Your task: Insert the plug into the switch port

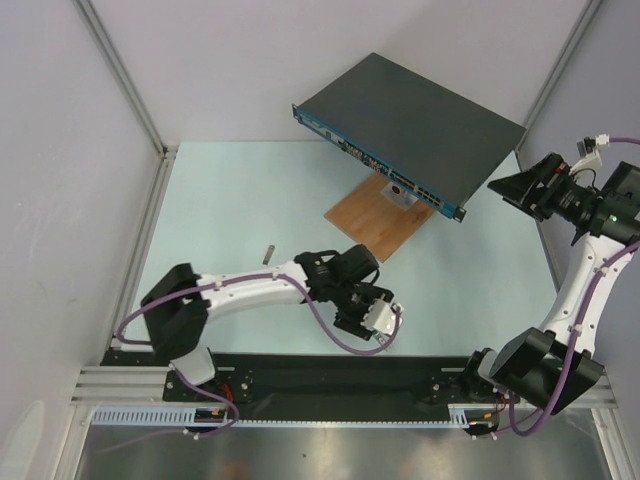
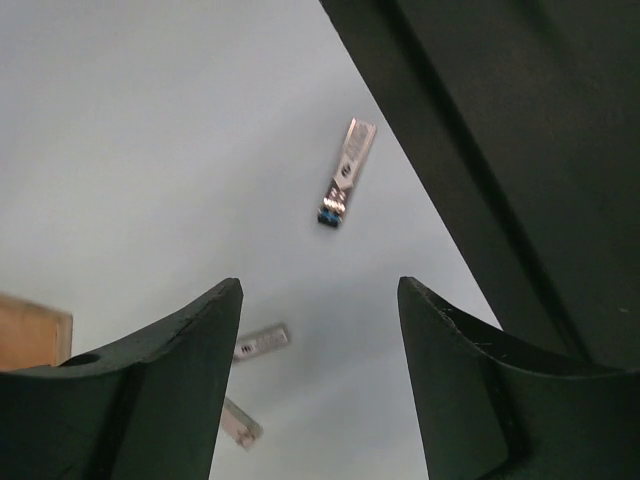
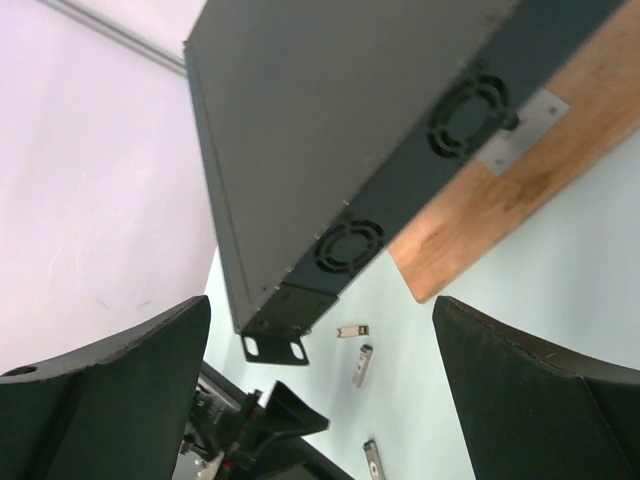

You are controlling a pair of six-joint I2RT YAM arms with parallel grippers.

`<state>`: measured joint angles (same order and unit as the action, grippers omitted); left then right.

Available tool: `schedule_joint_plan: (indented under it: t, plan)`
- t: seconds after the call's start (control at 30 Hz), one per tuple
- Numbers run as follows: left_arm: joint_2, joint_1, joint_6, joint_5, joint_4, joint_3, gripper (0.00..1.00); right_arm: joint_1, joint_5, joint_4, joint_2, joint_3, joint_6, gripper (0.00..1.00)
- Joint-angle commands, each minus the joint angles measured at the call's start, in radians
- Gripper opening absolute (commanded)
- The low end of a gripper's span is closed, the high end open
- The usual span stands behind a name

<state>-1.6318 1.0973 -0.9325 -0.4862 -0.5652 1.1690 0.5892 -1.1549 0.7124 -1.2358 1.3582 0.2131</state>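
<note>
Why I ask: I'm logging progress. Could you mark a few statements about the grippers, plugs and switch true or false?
1. The left gripper holds a small silver plug. False: its jaws stand open and empty.
2. Three small silver plugs lie loose on the pale green table. True.
3. The wide dark grey metal switch sits directly on the table. False: a brown wooden board lies under it.
4. The right gripper is open. True.

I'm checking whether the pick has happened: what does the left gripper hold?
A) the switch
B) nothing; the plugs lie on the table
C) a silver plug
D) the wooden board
B: the left gripper stands open and empty, and the blue-tipped silver plug lies on the table ahead of it.
</note>
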Motion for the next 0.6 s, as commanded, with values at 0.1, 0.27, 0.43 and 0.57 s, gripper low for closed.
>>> schedule_joint_plan:
  t: [0.1, 0.27, 0.43, 0.57]
  plan:
    - [-0.157, 0.041, -0.08, -0.086, -0.007, 0.153, 0.69, 0.027, 0.035, 0.206, 0.016, 0.07, -0.188, 1.0]
    - [-0.27, 0.042, -0.129, -0.098, -0.065, 0.233, 0.54, 0.031, -0.009, 0.259, 0.007, 0.081, -0.212, 1.0]
    - [-0.296, 0.049, -0.166, -0.089, -0.07, 0.225, 0.49, 0.032, -0.019, 0.256, 0.006, 0.079, -0.21, 1.0]
    - [-0.318, 0.053, -0.178, -0.081, -0.079, 0.224, 0.48, 0.034, -0.019, 0.257, 0.006, 0.078, -0.233, 1.0]
